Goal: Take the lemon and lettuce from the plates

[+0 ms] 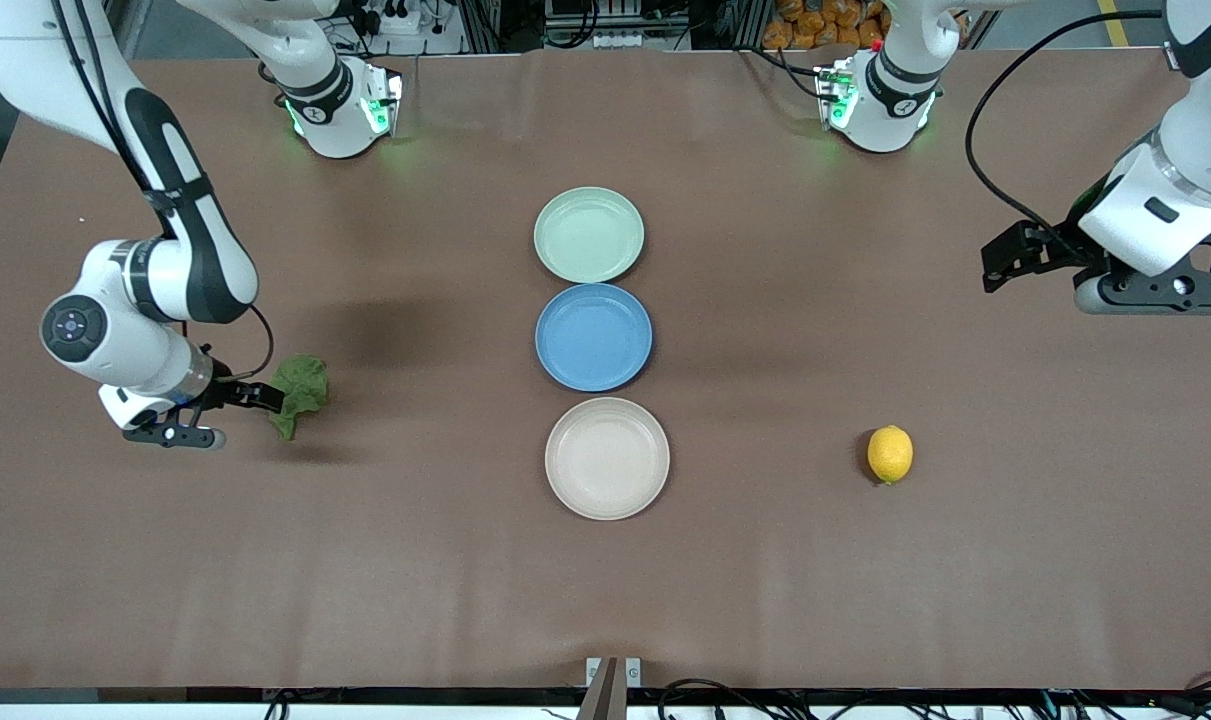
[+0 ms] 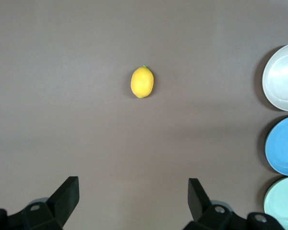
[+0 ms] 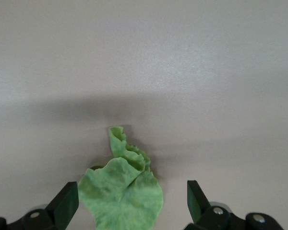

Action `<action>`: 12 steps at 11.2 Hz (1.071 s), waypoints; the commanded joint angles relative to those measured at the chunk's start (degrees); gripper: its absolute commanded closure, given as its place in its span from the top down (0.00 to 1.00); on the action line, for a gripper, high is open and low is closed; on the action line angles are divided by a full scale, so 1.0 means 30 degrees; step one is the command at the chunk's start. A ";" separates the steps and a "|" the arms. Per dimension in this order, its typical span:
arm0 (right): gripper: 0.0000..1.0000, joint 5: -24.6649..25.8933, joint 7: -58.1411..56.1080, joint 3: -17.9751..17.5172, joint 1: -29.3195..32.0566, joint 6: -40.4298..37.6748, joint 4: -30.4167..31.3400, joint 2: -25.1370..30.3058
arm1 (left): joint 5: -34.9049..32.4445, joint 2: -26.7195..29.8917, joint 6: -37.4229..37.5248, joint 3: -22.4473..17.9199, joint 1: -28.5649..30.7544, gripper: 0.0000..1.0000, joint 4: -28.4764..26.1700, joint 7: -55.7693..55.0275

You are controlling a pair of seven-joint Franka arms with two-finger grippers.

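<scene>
The lemon [image 1: 890,454] lies on the bare table toward the left arm's end, off the plates; it also shows in the left wrist view [image 2: 142,82]. The lettuce [image 1: 301,391] lies on the table toward the right arm's end. My right gripper [image 1: 261,400] is low over it, open, with the leaf [image 3: 122,194] between the fingers and touching neither; it shows in the right wrist view [image 3: 133,194]. My left gripper [image 1: 1010,265] hangs open and empty over bare table at the left arm's end [image 2: 133,191]. The mint plate [image 1: 589,234] and cream plate [image 1: 607,458] are empty.
A blue plate [image 1: 593,336] sits between the mint and cream plates, in one row along the table's middle. All three show at the edge of the left wrist view: cream [image 2: 283,76], blue [image 2: 285,146], mint [image 2: 284,203].
</scene>
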State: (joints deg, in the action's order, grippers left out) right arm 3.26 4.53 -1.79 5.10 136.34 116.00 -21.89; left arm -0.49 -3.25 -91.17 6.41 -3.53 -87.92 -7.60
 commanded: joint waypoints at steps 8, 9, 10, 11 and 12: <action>1.00 -0.0441 -0.0308 0.0186 -0.1494 -0.5423 -0.0024 0.6088 | -0.0246 -0.0644 0.1180 0.0413 -0.0113 1.00 0.1239 0.0422; 1.00 -0.0441 -0.0337 0.0275 -0.1523 -0.6385 -0.0489 0.6734 | -0.0246 -0.0644 0.1180 0.0354 -0.0055 1.00 0.1355 0.0509; 1.00 -0.0441 -0.0367 0.0276 -0.1611 -0.8048 -0.1769 0.6943 | -0.0246 -0.0615 0.1180 0.0354 -0.0026 1.00 0.1473 0.0510; 1.00 -0.0441 -0.0309 0.0305 -0.1756 -0.9979 -0.3319 0.6916 | -0.0275 -0.0615 0.1180 0.0383 0.0004 1.00 0.1474 0.0510; 1.00 -0.0470 -0.0308 0.0276 -0.1845 -1.1303 -0.4553 0.6916 | -0.0275 -0.0615 0.1180 0.0383 0.0033 1.00 0.1474 0.0510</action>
State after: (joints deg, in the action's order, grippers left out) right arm 3.07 4.39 -1.31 0.47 111.40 110.26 -1.65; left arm -0.49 -4.64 -88.81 7.40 -3.68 -85.17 -6.94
